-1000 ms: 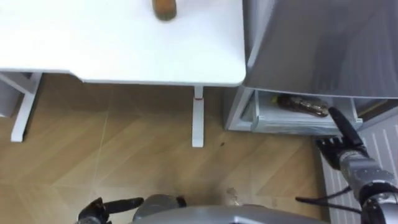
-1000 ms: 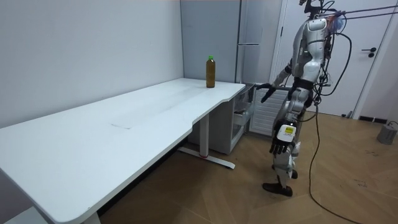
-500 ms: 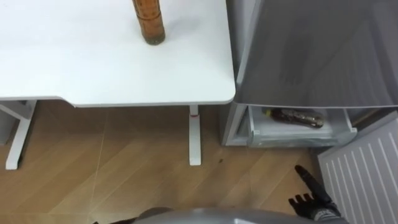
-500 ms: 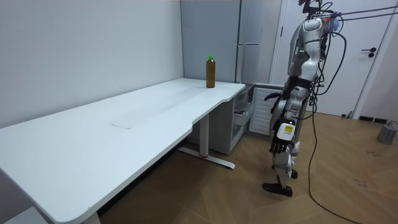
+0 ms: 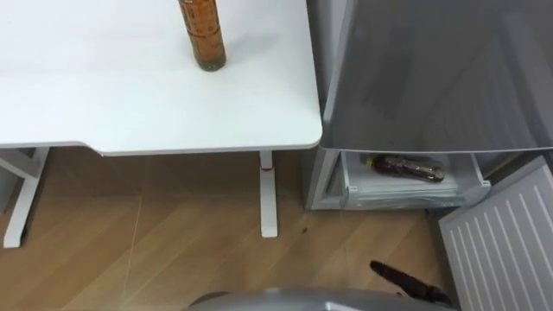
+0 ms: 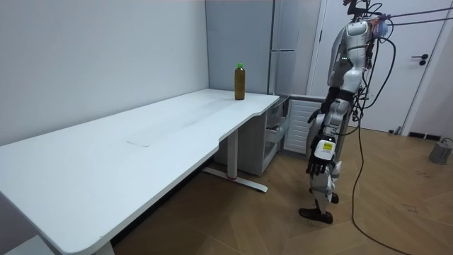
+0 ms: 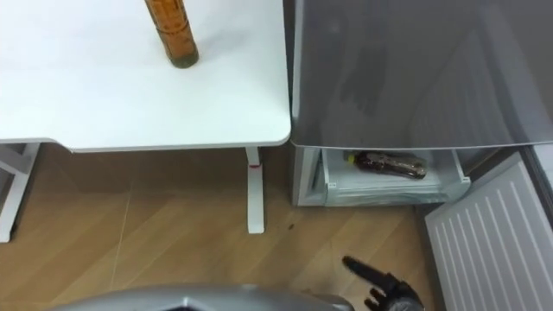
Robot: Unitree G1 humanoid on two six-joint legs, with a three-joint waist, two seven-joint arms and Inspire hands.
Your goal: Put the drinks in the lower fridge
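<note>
Bottle (image 5: 203, 34) upright on desk (image 5: 130, 104), 11 o'clock; dark bottle (image 5: 406, 166) lying in open fridge drawer (image 5: 406, 183), 2 o'clock. Right hand (image 7: 373, 278), 5 o'clock, fingers straight, empty; left hand (image 6: 316, 164) hanging slack. Approach desk squarely, grip bottle mid-body, keep vertical.

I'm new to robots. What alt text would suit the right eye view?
The fridge has its lower compartment open, with a dark bottle lying inside. An amber drink bottle stands on the white table beside it. The robot's right hand shows below, fingers straight.
</note>
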